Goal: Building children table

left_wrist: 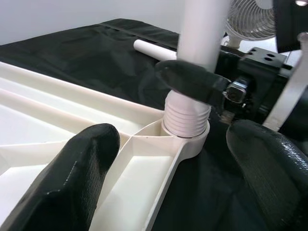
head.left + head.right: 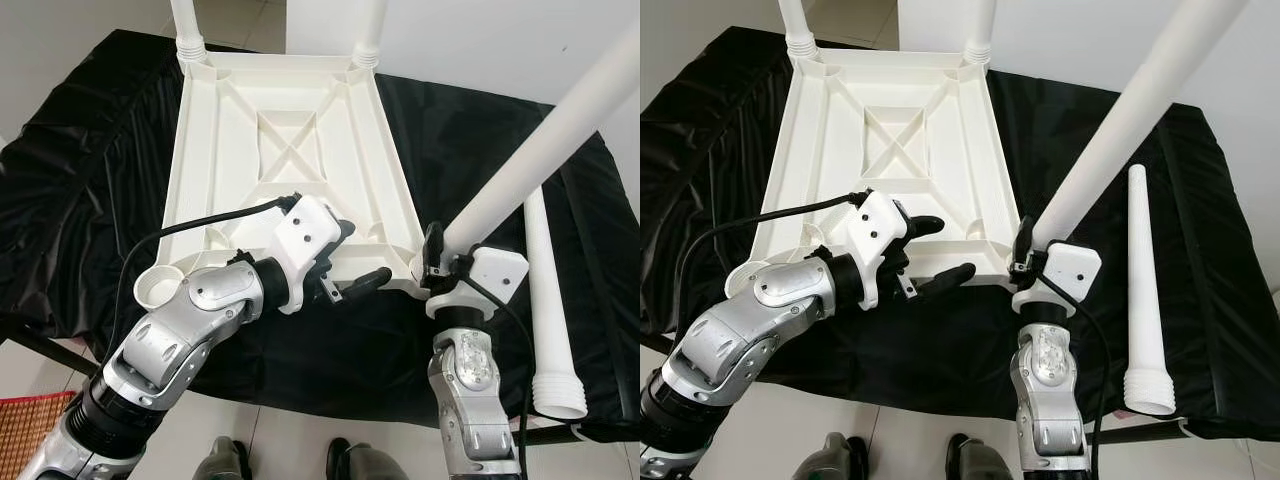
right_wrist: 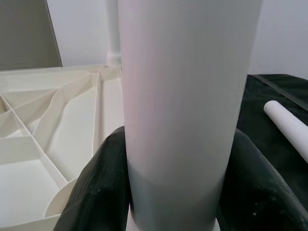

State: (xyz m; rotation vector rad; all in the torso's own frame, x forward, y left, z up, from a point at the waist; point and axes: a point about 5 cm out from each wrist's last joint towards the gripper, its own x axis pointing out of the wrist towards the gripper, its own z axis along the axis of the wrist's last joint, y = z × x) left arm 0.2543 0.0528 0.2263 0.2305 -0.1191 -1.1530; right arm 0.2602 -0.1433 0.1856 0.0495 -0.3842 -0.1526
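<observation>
One upturned table top [image 2: 290, 130], four legs, right end effector [image 2: 438, 262] clamping one leg [image 2: 540, 150], left end effector [image 2: 350, 262] spread apart

The right gripper [image 2: 440, 252] is clamped on the base of the white table leg [image 2: 540, 150], its arm rising straight up beneath it. The left gripper [image 2: 930, 252] sits beside that leg's base, jaws spread apart, forearm bent inward, pointing toward the leg
</observation>
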